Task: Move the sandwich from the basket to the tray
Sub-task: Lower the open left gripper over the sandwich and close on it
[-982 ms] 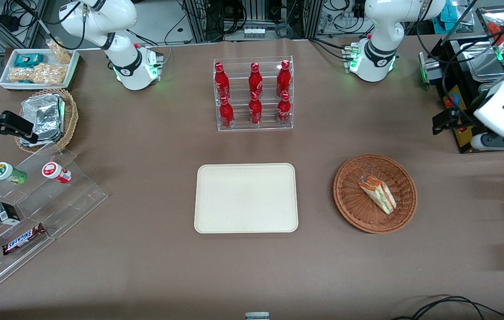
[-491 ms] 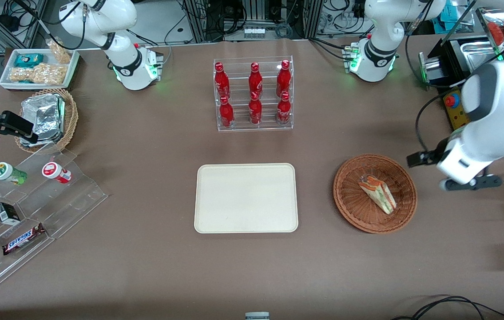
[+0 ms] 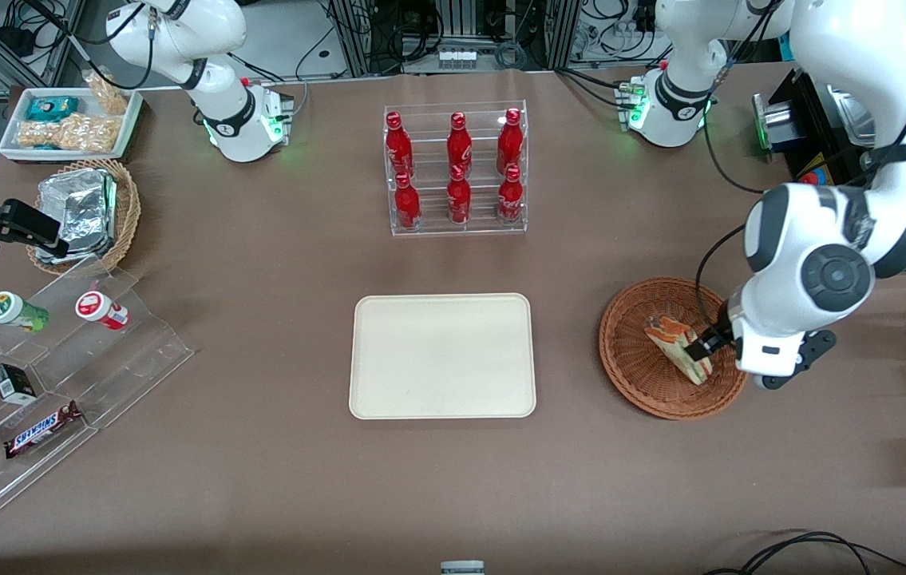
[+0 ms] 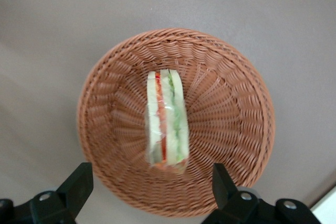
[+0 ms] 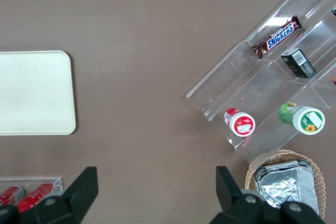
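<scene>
**Ana:** Hovering over the basket [image 3: 674, 347], the gripper [image 3: 700, 345] sits high up, by the right side of the sandwich's [image 3: 672, 342] middle in the front view. The sandwich lies in the basket, toward the working arm's end of the table, well apart from the tray [image 3: 442, 355].

**Ben:** And the tray is bare, so nothing is delivered yet. My read: this is the approach, lining up for the grab.

**Ana:** Wrist view now. The gripper [image 4: 149, 179] has its fingers [image 4: 79, 182] spread wide, one either side of the sandwich [image 4: 167, 121], touching nothing.

**Ben:** That spread makes sense. The sandwich stands on edge in the basket [image 4: 231, 108], its layers running straight between the fingers, so closing would squeeze bread face to bread face.

**Ana:** Right wrist view: the tray [image 5: 34, 93] shows, with nothing on it.

**Ben:** Soft bread in slippery wrap; I'd expect a gentle pinch is needed.
</scene>
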